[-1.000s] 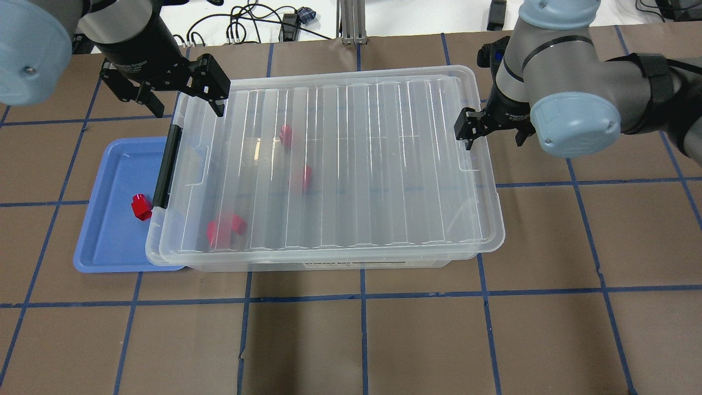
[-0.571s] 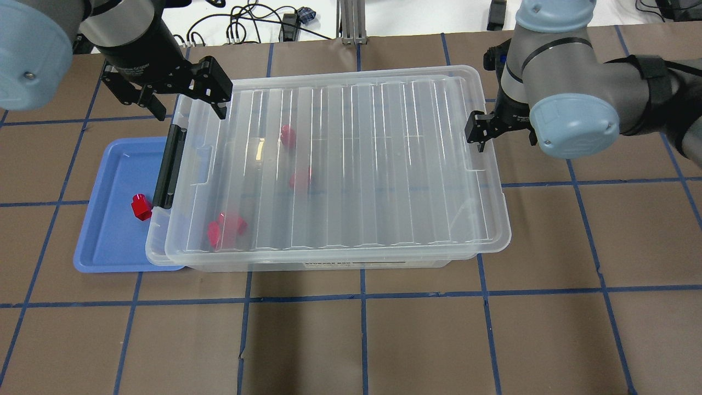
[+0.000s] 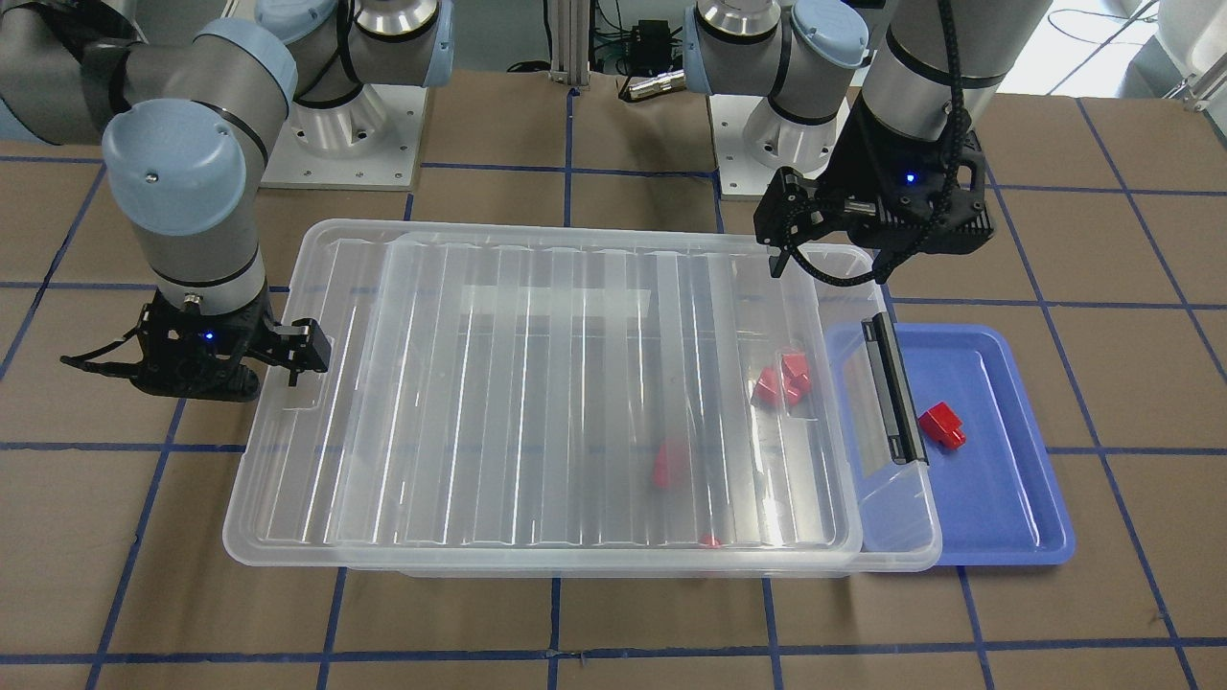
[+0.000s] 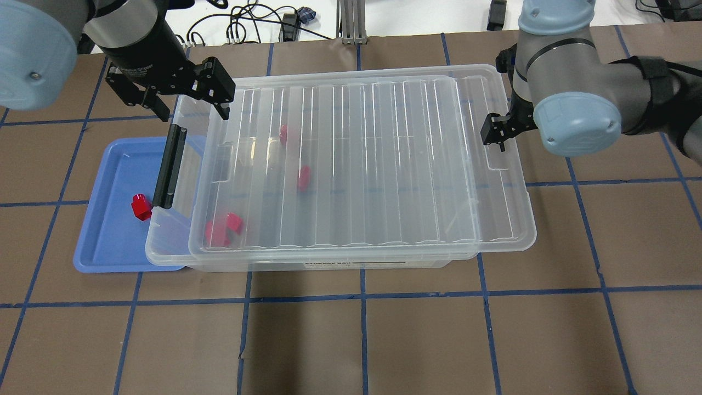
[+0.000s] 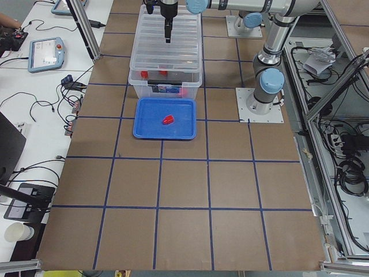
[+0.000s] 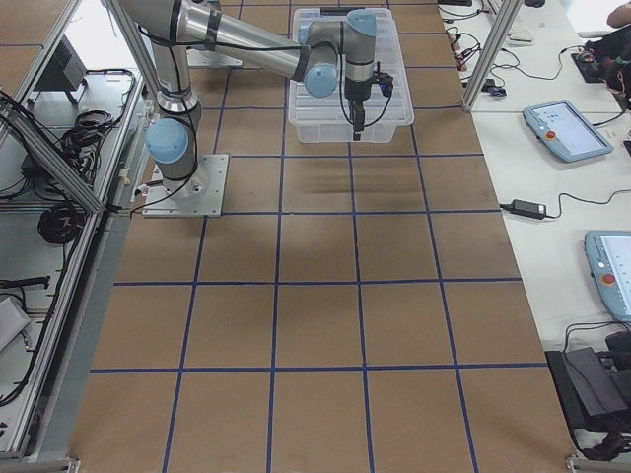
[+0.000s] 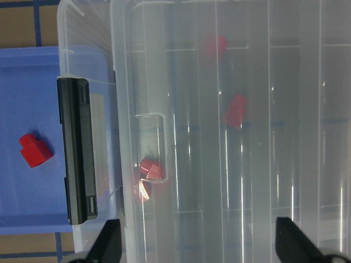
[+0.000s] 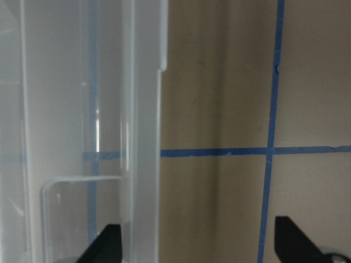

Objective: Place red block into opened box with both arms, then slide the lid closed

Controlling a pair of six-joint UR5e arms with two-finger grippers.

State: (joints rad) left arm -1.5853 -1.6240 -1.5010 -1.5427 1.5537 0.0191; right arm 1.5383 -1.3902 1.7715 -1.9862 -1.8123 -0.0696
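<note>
A blue tray [image 4: 98, 247] lies at the left end and holds one thing, the red block [image 4: 141, 207]. The block rests near the tray's middle, apart from the rim. Its long axis runs near-to-far, and the narrow stepped end points away from the robot, tipped a little leftward.

Just beside the tray stands the box [image 4: 164, 249], with its black bar [image 4: 169, 166] at that end. Inside are several more red pieces [image 4: 303, 176]: two single ones and a close pair near the bar end, all seen through clear plastic. The lid [image 4: 384, 164] lies flat on top, its length along the box's. It is offset rightward, so a strip by the bar is uncovered and the far end overhangs.

The left gripper [image 4: 193, 112] hovers over the lid's bar end, fingers spread wide, holding nothing. The right gripper [image 8: 196, 246] is also spread wide, one finger at the lid's end notch and the other over the table [image 4: 384, 340]. Whether it touches the lid is unclear.
</note>
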